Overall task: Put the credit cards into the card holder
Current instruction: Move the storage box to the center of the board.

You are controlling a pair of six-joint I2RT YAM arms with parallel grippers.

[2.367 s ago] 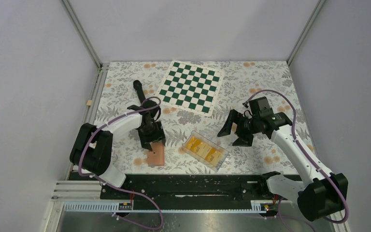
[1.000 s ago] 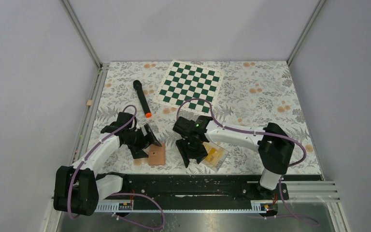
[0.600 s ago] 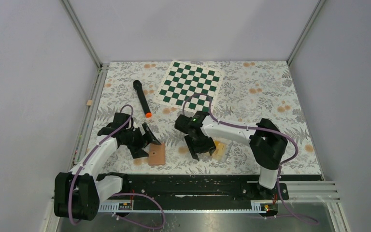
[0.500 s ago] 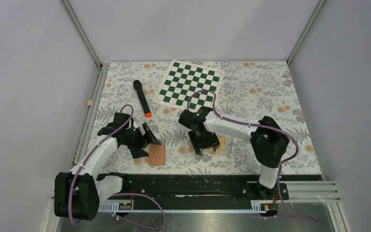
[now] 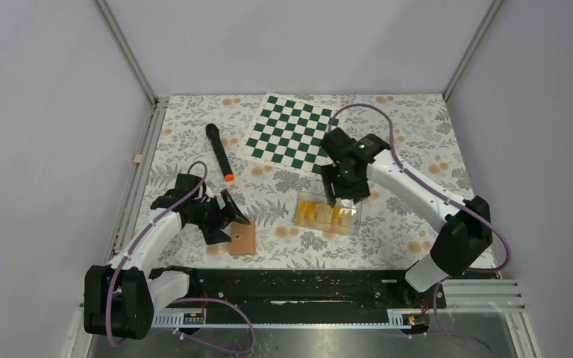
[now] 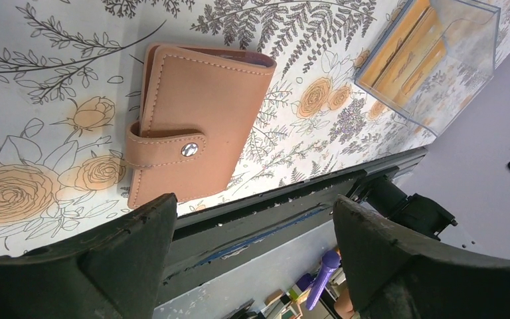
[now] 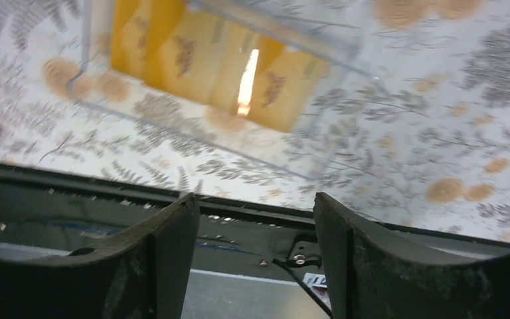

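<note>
- Near the front left of the flower-patterned tabletop (image 5: 418, 134), my left gripper (image 5: 227, 224) hangs low, and both of its black fingers (image 6: 106, 266) are spread wide with nothing between them.
- Just ahead of those fingertips lies the small tan-brown leather-like card holder (image 5: 241, 239). It is flat on the cloth and folded shut, its strap fastened by a little round metal snap (image 6: 187, 149). One fingertip comes very close to its edge, but I cannot tell whether it touches.
- To the right of the holder, and apart from it, sits the clear rectangular plastic box (image 5: 357, 218). The thin yellow-orange plastic credit cards (image 5: 317, 215) are all inside it, leaning side by side in a row. None of them is in the holder.
- My right gripper (image 5: 342, 192) hovers over the far edge of that box. Its dark fingers (image 7: 153, 266) are parted and hold nothing.
- From my right wrist I look down between those fingers at the cards, seen through the box's clear wall, though the view is somewhat blurred.
- Farther back, at the middle of the table, a green-and-white chessboard (image 5: 292, 134) lies flat.
- Left of the board lies a black stick (image 5: 218, 151) with an orange tip, well apart from both of my grippers.
</note>
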